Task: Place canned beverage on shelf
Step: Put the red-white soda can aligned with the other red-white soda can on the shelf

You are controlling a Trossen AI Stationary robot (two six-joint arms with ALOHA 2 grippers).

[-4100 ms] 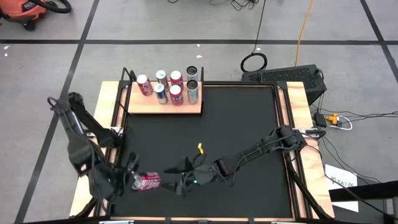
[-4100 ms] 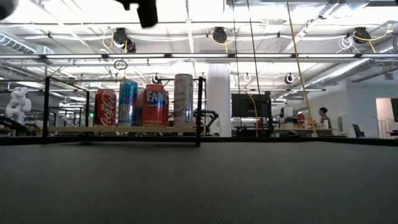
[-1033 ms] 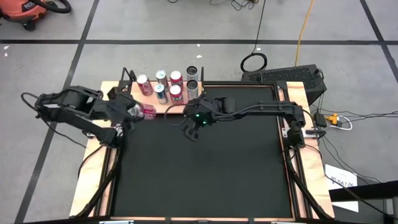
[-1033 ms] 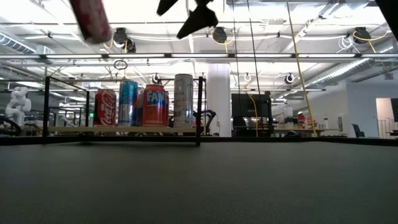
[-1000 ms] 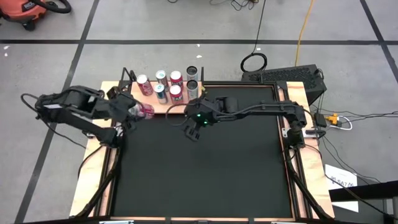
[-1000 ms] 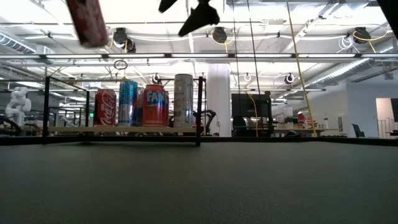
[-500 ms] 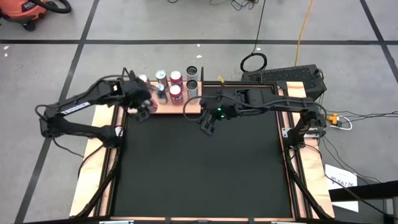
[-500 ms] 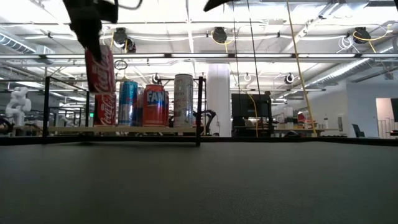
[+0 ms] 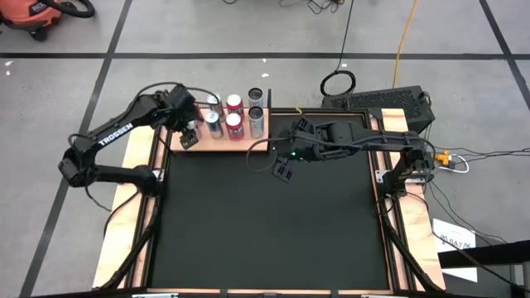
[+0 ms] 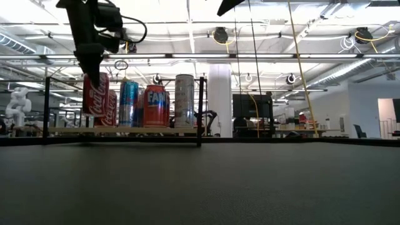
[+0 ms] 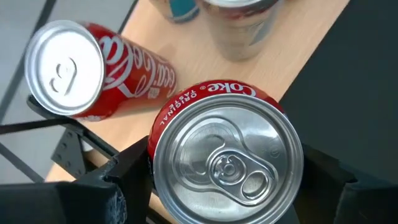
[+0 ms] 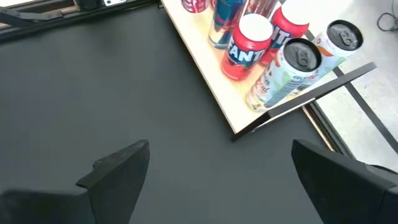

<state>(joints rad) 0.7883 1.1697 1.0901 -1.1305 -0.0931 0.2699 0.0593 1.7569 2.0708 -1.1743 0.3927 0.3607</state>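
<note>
From above, a bench point(image 9: 377, 207) covered by a large black mat point(image 9: 265, 215) carries a light wooden shelf point(image 9: 240, 146) at its far left corner. Several cans stand on the shelf, among them a red can point(image 9: 234, 103) and a tall silver can point(image 9: 256, 122). The left arm reaches over the shelf's left end, and the left gripper point(image 9: 190, 132) points down there, hiding what it carries. The right arm stretches across the far part of the mat, and the right gripper point(image 9: 284, 171) hangs over the mat just off the shelf's right end.

From bench height, the left gripper point(image 10: 95, 74) comes down from above and holds a red Coke can point(image 10: 95, 94) upright at the shelf's point(image 10: 125, 130) left end, in front of a second Coke can point(image 10: 110, 107). Whether the can's base touches the board cannot be told. A blue can point(image 10: 128, 103), an orange Fanta can point(image 10: 156, 106) and the tall silver can point(image 10: 184, 100) stand to its right.

The left wrist camera looks down on the held Coke can's point(image 11: 225, 163) silver top, with dark fingers point(image 11: 134, 171) pressed against both sides. The second Coke can point(image 11: 93, 68) stands just beside it on the shelf point(image 11: 205, 71).

The right wrist camera shows its fingers point(image 12: 118, 165) spread wide and empty above the mat point(image 12: 124, 93), the shelf point(image 12: 205, 87) ahead.
</note>
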